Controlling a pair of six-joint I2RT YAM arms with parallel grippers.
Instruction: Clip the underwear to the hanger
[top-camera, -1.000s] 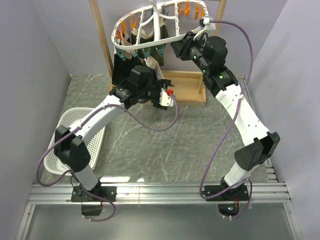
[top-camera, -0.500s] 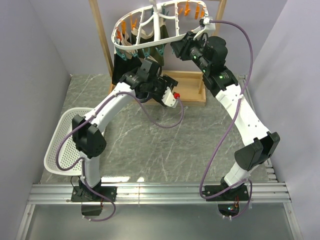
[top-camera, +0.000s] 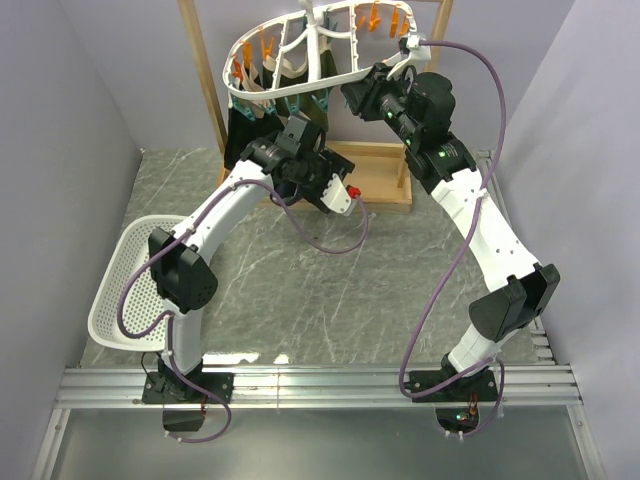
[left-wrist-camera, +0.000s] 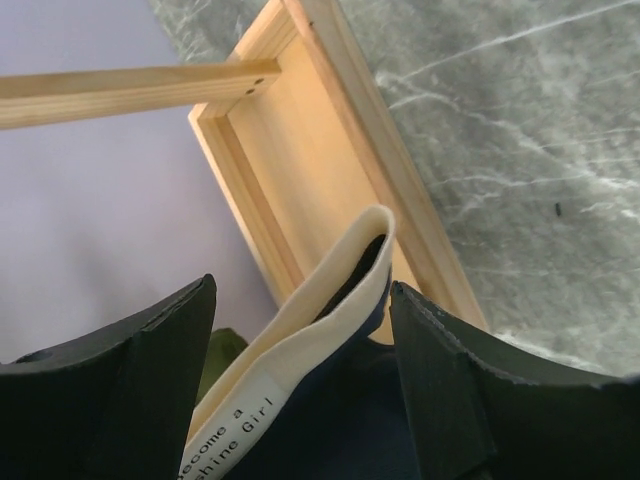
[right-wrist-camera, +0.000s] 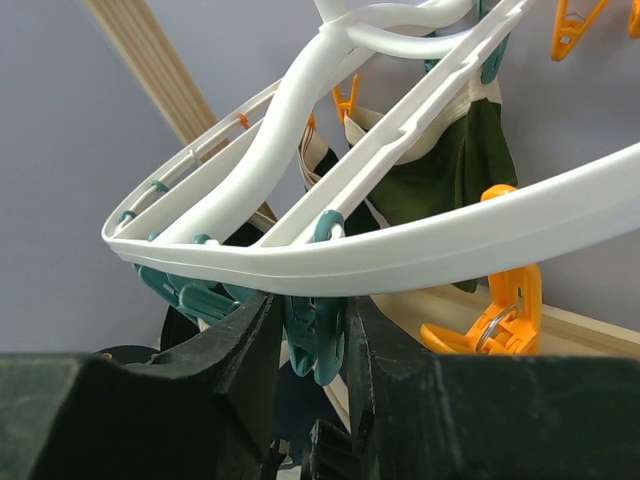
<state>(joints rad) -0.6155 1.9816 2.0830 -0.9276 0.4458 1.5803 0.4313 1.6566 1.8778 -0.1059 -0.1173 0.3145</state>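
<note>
The left gripper (left-wrist-camera: 302, 292) has its jaws wide apart, and the underwear (left-wrist-camera: 330, 410) rises between them. Its beige waistband (left-wrist-camera: 330, 290) runs lengthwise from beside the left finger out past the fingertips, more along the fingers than across them, and neither pad visibly presses it. The right gripper (right-wrist-camera: 314, 325) is clamped on a teal peg (right-wrist-camera: 316, 345) that hangs just under the rim of the hanger (right-wrist-camera: 420, 250). In the overhead view that peg lies above and to the right of the left gripper, near but apart. I judge the waistband's free end must travel up and rightward into that peg, and the left arm is the one nearer the cloth.
</note>
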